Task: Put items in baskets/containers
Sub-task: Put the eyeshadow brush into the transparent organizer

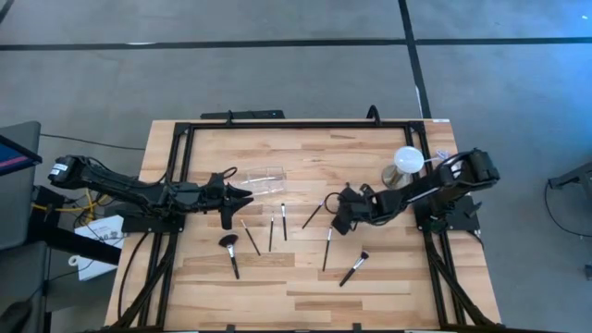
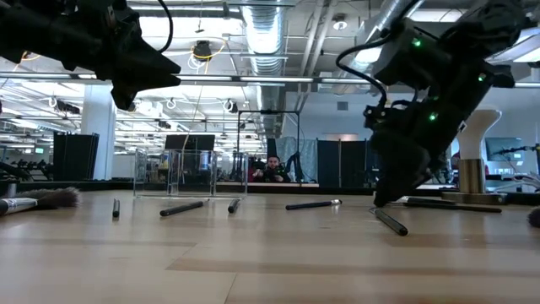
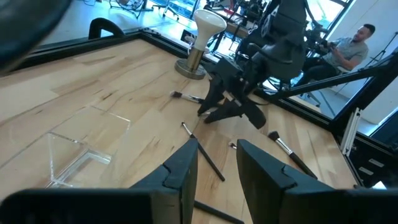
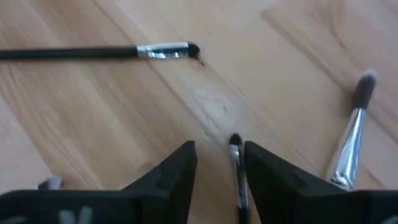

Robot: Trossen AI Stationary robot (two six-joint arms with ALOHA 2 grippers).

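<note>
Several slim makeup brushes lie flat on the wooden table (image 1: 388, 287), among them a fluffy-headed one (image 1: 230, 250) and thin ones (image 1: 283, 220) (image 1: 327, 248) (image 1: 353, 268). The clear container (image 1: 264, 178) (image 3: 81, 155) stands at the far middle. My right gripper (image 1: 340, 222) (image 4: 221, 168) slants down at the table, open, its fingers on either side of one brush (image 4: 236, 168) whose bristle tip points away from the wrist. My left gripper (image 1: 236, 196) (image 3: 217, 168) hovers open beside the container, with nothing in it. My right gripper has the brush's ferrule end (image 4: 236, 155) between its open fingers, close beside one finger (image 4: 267, 174). I cannot tell whether that finger touches it. The fingers come slanting from above and lie along the brush, which rests flat on the table.
A white ball on a stand (image 1: 408, 160) (image 3: 205, 37) stands at the far right, behind my right arm. Two more brushes (image 4: 99, 53) (image 4: 351, 143) lie just beyond the right fingers. A black frame (image 1: 277, 125) rims the table. A person (image 3: 351, 50) sits beyond the table.
</note>
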